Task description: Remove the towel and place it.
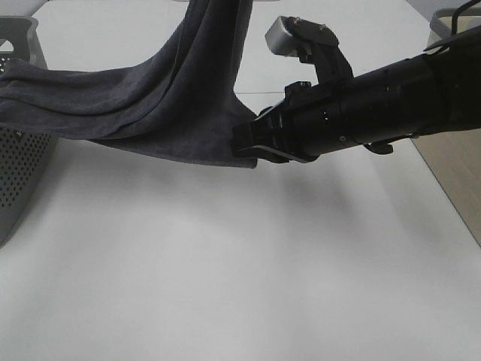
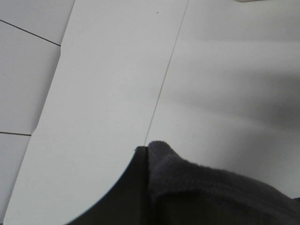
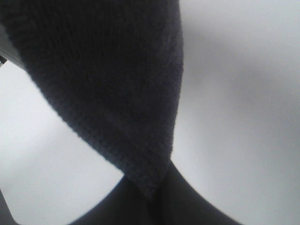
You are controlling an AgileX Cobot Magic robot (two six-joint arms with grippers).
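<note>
The dark grey towel (image 1: 173, 98) hangs above the white table, stretched from the top edge of the exterior view down to the left basket. My right gripper (image 1: 246, 144) is shut on its lower edge near the middle. In the right wrist view the towel (image 3: 117, 70) narrows to a corner pinched at the right gripper (image 3: 150, 194). In the left wrist view my left gripper (image 2: 147, 157) is shut on a folded edge of the towel (image 2: 211, 192), high over the table. The exterior view does not show the left gripper.
A grey perforated basket (image 1: 19, 150) stands at the left edge, with one end of the towel lying over it. A beige bin (image 1: 451, 22) is at the back right. The white table (image 1: 225, 263) is partly hidden by this bin on the right.
</note>
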